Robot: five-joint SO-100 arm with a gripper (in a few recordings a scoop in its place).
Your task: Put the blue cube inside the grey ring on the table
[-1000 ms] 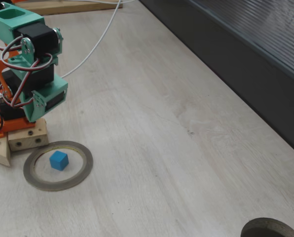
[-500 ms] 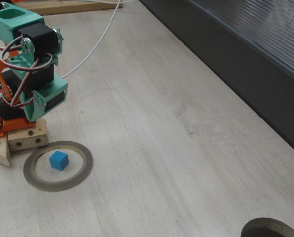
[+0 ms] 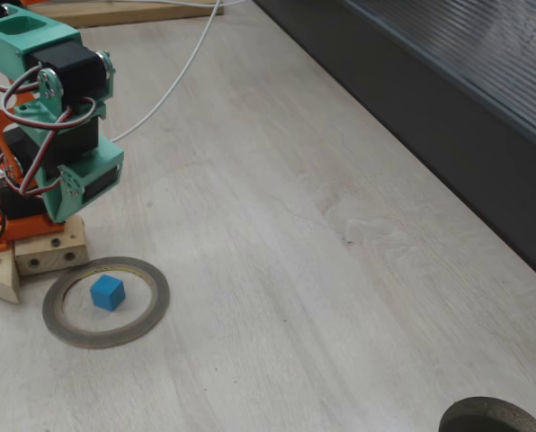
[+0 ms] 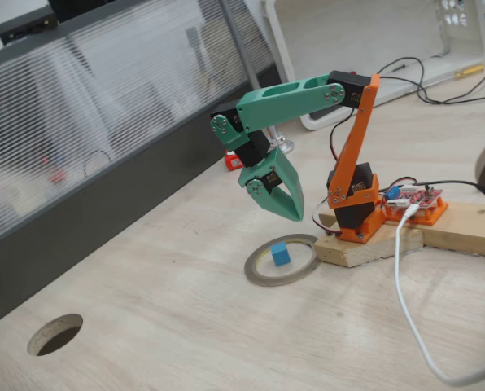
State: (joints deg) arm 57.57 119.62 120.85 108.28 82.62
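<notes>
1. The gripper [image 4: 285, 204] hangs above the table [image 4: 185, 326], its green jaws pointing down and drawn together at the tips with nothing between them — it holds no object. It sits above and a little to the far side of the grey ring [image 4: 281, 260].

2. The blue cube [image 4: 281, 253] rests flat on the table inside the grey ring, apart from the inner rim on every side. In a fixed view the blue cube [image 3: 107, 292] lies close to the middle of the grey ring [image 3: 106, 301]. Judged from this, the placing looks done.

3. What could go wrong — the gripper is close over the ring, so a downward or sweeping move could clip the thin ring and slide it, or knock the cube against or over the rim. The ring is light and flat; I judge it would shift at a slight touch.

4. The arm's orange base [image 4: 352, 208] stands on a wooden block [image 4: 373, 244] that lies just beside the ring, so a shoved ring would jam there.

5. Around it: a white cable [image 4: 409, 309] trails toward the table's near edge, a round hole [image 4: 55, 334] is cut near the left corner well apart from the ring, and a dark ribbed panel [image 4: 104, 163] runs along the far edge. Nothing lies between gripper and cube.
</notes>
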